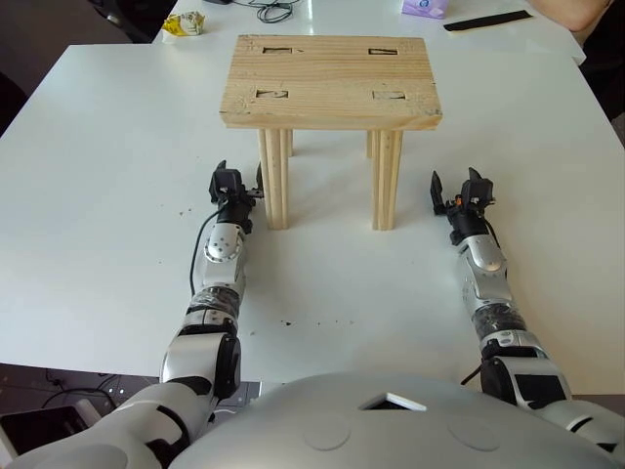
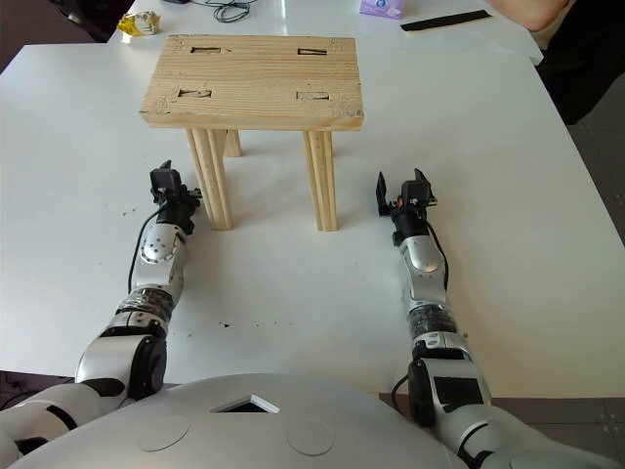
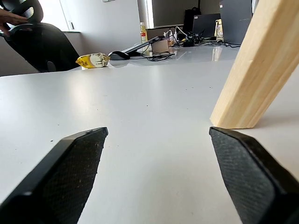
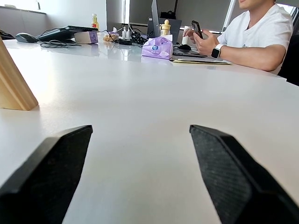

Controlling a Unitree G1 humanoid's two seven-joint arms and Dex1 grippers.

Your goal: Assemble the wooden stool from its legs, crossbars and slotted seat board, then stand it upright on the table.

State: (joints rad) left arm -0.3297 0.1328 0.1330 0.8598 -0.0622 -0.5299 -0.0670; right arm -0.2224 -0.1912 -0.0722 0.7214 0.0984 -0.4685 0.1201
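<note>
White office table (image 1: 107,137). Stool (image 1: 330,83) stands assembled, ahead of and between both grippers. Left gripper (image 1: 239,181) spread, empty, front leg (image 1: 274,181) just beside it. Right gripper (image 1: 457,188) spread, empty. Wood looks rigid, lightish, grippy; I'd hold it by the legs.

Both arms are extending forward, forearms lying low and roughly parallel. Left gripper (image 1: 240,176) is pointing straight ahead, its fingers (image 3: 70,172) spreading wide, empty. Right gripper (image 1: 456,183) is pointing the same way, its fingers (image 4: 233,172) likewise standing well apart, empty. The two grippers are sitting well apart from each other.
</note>
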